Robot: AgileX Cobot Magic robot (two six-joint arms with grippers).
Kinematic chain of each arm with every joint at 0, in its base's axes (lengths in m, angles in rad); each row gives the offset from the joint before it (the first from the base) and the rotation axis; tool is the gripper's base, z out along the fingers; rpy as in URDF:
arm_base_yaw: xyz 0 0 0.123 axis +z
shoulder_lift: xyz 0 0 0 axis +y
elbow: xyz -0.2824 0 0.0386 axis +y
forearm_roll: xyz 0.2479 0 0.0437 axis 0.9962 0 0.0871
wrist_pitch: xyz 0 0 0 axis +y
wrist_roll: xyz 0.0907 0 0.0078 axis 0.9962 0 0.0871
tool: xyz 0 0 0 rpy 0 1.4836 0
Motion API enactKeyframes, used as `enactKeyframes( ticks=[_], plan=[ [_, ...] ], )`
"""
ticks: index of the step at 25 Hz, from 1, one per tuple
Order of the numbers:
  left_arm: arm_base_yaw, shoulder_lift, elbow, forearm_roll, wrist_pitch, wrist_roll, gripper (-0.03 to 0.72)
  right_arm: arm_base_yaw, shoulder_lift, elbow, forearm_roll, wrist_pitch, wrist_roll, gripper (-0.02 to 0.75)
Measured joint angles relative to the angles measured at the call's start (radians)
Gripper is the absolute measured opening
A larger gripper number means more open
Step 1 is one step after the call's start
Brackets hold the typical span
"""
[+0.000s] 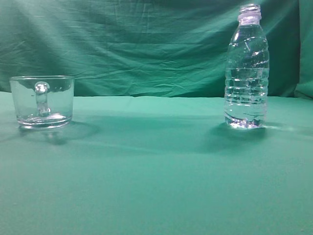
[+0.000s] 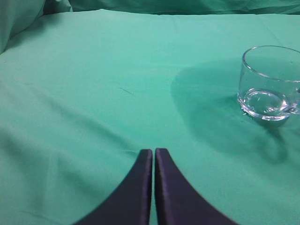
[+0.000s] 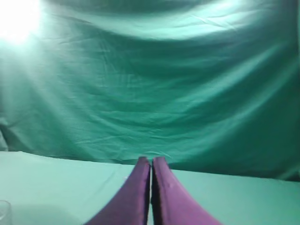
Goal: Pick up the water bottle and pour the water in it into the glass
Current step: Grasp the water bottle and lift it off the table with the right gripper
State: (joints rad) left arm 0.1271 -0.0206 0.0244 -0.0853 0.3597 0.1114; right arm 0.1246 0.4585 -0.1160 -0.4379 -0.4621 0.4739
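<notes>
Water bottle (image 1: 247, 68) first: it stands upright and capless toward the right edge of the desk, near the back, with the water (image 1: 246, 105) showing only as a faint level and glints through the lower ribbed body. I judge it sits on that side so my right arm can take it. The glass (image 1: 42, 101) rests well apart from it, toward the left edge, upright and empty, its handle turned toward the exterior camera; that gap leaves room to carry and tilt the bottle without knocking the mug. Green cloth (image 1: 156, 171) covers the desk and hangs behind it as a backdrop.

Neither of my grippers appears in the exterior view, so nothing has been picked up yet. My left gripper (image 2: 153, 152) has its two dark fingers pressed together, holding nothing, hovering above the cloth with the glass ahead and to its right. My right gripper (image 3: 151, 161) is likewise closed on nothing and points at the backdrop. Its camera misses the bottle entirely, catching only a sliver of clear rim at the bottom left corner. Only the exterior view shows bottle and glass together.
</notes>
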Motion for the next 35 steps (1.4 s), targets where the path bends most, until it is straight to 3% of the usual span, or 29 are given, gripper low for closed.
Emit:
enactKeyframes(
  ticks=[3,10,14,15,16,23,25,29,35],
  plan=[
    [0.000,0.000,0.000,0.000,0.000,0.000,0.000,0.000,0.101,-0.005,-0.016,-0.094,-0.005,0.000],
    [0.000,0.000,0.000,0.000,0.000,0.000,0.000,0.004,0.333,-0.010,-0.020,-0.108,-0.012,0.000],
    [0.000,0.000,0.000,0.000,0.000,0.000,0.000,0.079,0.454,-0.031,-0.020,-0.130,-0.027,0.000],
    [0.000,0.000,0.000,0.000,0.000,0.000,0.000,0.099,0.488,-0.035,-0.020,-0.141,-0.037,0.047],
    [0.000,0.000,0.000,0.000,0.000,0.000,0.000,0.120,0.518,-0.042,-0.021,-0.152,-0.044,0.047],
    [0.000,0.000,0.000,0.000,0.000,0.000,0.000,0.138,0.791,-0.089,0.018,-0.322,-0.092,0.566],
    [0.000,0.000,0.000,0.000,0.000,0.000,0.000,0.138,0.869,-0.111,0.036,-0.358,-0.100,0.648],
    [0.000,0.000,0.000,0.000,0.000,0.000,0.000,0.138,1.018,-0.153,0.086,-0.417,-0.114,0.645],
    [0.000,0.000,0.000,0.000,0.000,0.000,0.000,0.138,1.267,-0.231,0.181,-0.637,-0.169,0.645]
  ],
)
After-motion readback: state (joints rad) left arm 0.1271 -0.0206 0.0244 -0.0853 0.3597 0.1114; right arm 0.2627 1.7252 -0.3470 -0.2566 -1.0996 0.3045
